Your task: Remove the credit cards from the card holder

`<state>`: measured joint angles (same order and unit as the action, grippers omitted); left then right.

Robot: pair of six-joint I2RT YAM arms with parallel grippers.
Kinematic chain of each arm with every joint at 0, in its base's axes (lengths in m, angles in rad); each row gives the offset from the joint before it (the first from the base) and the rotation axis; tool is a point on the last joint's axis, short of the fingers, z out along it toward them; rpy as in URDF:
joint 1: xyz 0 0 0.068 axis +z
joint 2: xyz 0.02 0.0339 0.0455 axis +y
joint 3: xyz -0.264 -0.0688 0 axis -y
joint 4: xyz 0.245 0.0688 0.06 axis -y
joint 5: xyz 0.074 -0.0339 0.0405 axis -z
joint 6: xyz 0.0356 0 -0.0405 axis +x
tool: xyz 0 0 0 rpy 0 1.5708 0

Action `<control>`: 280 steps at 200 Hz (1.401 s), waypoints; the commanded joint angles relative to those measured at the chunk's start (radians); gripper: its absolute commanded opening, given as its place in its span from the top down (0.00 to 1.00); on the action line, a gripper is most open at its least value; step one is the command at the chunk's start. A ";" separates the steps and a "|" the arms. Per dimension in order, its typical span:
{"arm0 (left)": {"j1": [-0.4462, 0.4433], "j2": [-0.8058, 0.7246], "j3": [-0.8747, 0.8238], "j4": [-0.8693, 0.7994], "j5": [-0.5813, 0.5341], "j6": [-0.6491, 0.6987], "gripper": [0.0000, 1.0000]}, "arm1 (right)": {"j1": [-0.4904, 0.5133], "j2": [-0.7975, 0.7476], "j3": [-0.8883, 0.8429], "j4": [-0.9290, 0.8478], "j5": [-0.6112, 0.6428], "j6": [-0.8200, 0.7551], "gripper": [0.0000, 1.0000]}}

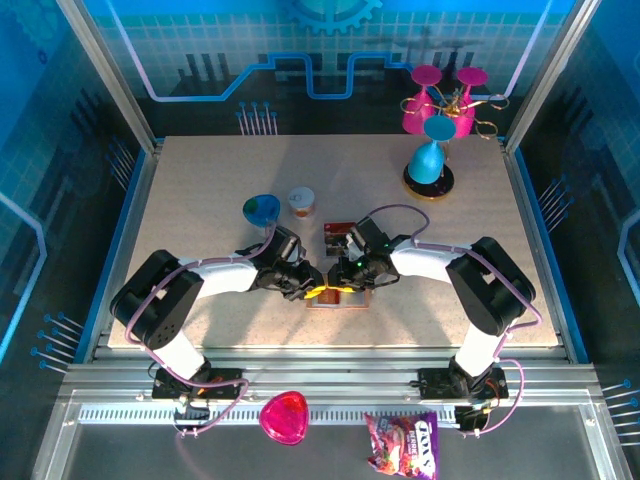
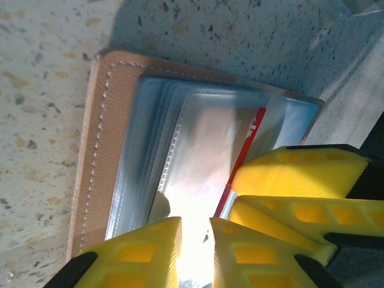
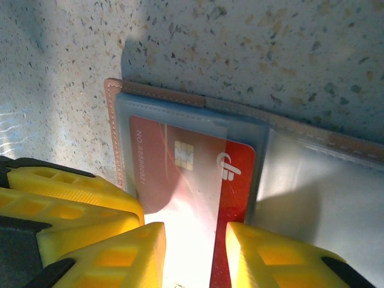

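Observation:
The card holder (image 1: 335, 298) lies open on the table between both grippers, tan leather (image 2: 99, 150) outside, clear sleeves inside. A red credit card (image 3: 235, 180) with a chip and a white logo sticks partly out of a sleeve; its red edge (image 2: 249, 141) shows in the left wrist view too. My right gripper (image 3: 195, 234) stands open over that card, one finger on each side of its free strip. My left gripper (image 2: 195, 227) has its jaws nearly together on a glaring clear sleeve. The right fingers (image 2: 294, 174) crowd in beside it. A dark card (image 1: 339, 229) lies on the table behind the grippers.
A blue-green bowl (image 1: 262, 209) and a small cup (image 1: 301, 202) stand just behind the left gripper. A stand of pink and blue goblets (image 1: 438, 140) is at the back right. A pink heart-shaped dish (image 1: 285, 416) and a candy bag (image 1: 403, 444) lie on the near rail.

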<state>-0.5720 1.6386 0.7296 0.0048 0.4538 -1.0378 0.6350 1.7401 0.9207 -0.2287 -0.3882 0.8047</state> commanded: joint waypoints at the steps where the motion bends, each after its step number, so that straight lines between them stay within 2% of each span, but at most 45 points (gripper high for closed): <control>1: 0.007 -0.012 -0.004 -0.036 -0.016 0.027 0.81 | 0.014 -0.016 0.020 -0.040 0.034 -0.016 0.67; 100: 0.007 -0.006 0.033 -0.075 -0.025 0.052 0.82 | 0.004 -0.079 0.031 -0.064 0.035 -0.023 0.67; 136: 0.008 -0.001 0.065 -0.119 -0.040 0.080 0.87 | -0.014 -0.097 0.012 -0.066 0.028 -0.027 0.68; 280: 0.008 0.039 0.081 -0.188 -0.073 0.117 0.94 | -0.046 -0.051 -0.036 0.028 -0.039 -0.006 0.71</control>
<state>-0.5720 1.6573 0.7841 -0.1360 0.3969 -0.9394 0.5999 1.6764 0.8974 -0.2230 -0.4019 0.7933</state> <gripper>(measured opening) 0.061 0.291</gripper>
